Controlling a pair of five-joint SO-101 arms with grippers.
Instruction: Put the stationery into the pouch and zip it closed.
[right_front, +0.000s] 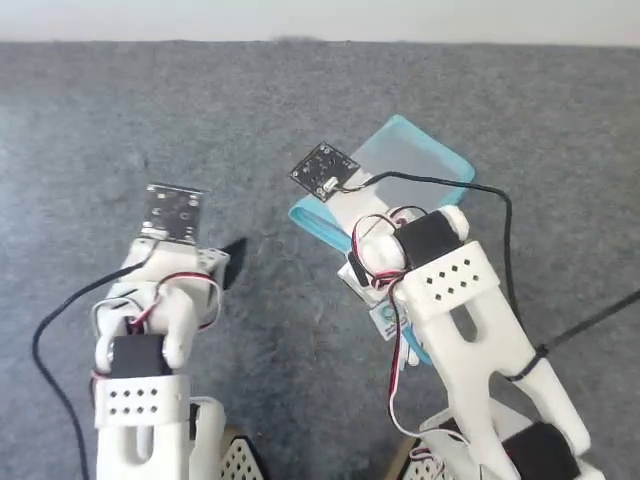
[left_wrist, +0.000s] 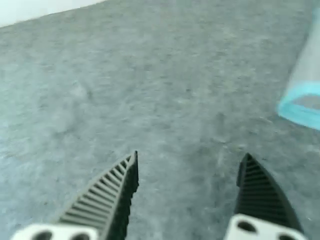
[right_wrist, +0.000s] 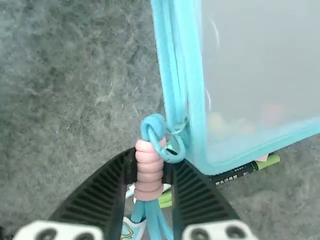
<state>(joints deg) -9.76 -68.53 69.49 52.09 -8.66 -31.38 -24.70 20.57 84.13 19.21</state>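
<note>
Pouch (right_wrist: 250, 75) blurs contents, perhaps pens; right gripper (right_wrist: 150, 161) pinches zip pull (right_wrist: 148, 175), left gripper (left_wrist: 191, 156) gapes empty.

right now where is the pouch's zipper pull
In the right wrist view the pink zipper pull is clamped in the right gripper. It sits at the corner of the blue pouch, close to a green pen poking out there.

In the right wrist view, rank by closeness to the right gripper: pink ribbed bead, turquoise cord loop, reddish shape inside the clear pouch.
1. Pink ribbed bead, clamped in the right gripper.
2. Turquoise cord loop, just beyond the bead.
3. Reddish shape, inside the clear pouch.
</note>
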